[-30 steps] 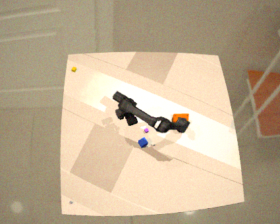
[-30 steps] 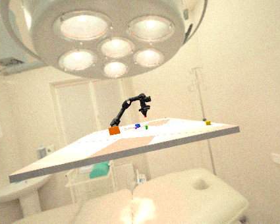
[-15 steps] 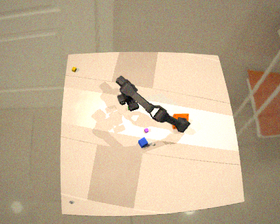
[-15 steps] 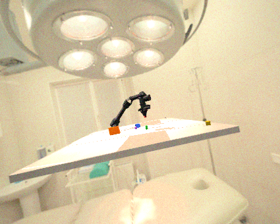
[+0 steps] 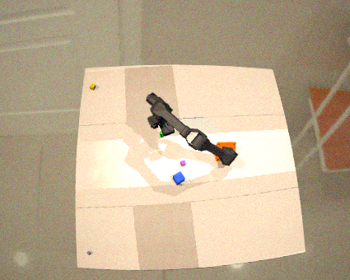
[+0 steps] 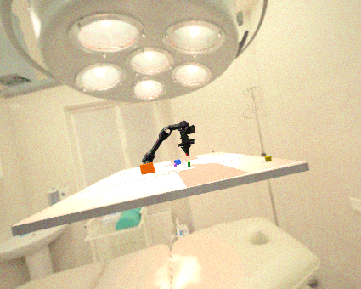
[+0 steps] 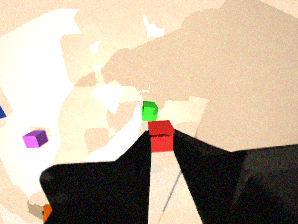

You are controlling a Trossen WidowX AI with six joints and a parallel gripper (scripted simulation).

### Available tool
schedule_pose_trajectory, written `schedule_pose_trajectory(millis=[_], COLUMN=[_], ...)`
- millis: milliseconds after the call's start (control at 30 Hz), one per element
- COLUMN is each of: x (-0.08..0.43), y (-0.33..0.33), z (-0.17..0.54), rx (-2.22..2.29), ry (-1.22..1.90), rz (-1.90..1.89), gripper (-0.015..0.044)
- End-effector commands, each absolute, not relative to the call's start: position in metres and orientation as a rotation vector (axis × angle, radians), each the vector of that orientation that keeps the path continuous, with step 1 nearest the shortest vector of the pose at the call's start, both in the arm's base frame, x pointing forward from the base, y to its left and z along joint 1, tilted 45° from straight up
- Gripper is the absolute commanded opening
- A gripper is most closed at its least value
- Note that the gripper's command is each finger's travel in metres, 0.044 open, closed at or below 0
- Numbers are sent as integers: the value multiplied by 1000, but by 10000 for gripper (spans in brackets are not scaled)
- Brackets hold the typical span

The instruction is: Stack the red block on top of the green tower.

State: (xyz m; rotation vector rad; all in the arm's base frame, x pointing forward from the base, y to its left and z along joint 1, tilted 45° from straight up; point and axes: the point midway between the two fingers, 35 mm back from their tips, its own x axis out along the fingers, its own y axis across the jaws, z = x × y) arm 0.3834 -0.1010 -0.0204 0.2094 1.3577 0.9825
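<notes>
We're looking at a hospital operating room, no question. Overhead hangs a big round white surgical lamp [image 6: 128, 47] with six glowing lenses. Below sits a padded cream operating bed [image 6: 226, 255] (there's a round head hollow in its cushion). A thin metal drip stand [image 6: 260, 123] rises at the right, a white porcelain washbasin [image 6: 19, 251] sits low left, and a white trolley holds folded teal cloth [image 6: 128, 218]. Pale walls and a wide pale double door [image 6: 111, 140] close the room.
</notes>
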Motion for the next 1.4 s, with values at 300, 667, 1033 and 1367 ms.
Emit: schedule_pose_trajectory(millis=[300,667,1033,1367], x=[379,375,376,375], y=[-81,-61,-63,-62], z=[-36,-56,-55,-56], rx=[214,214,214,215], ry=[1356,1355,1355,1359], rz=[981,982,981,986], gripper=[0,0,0,210])
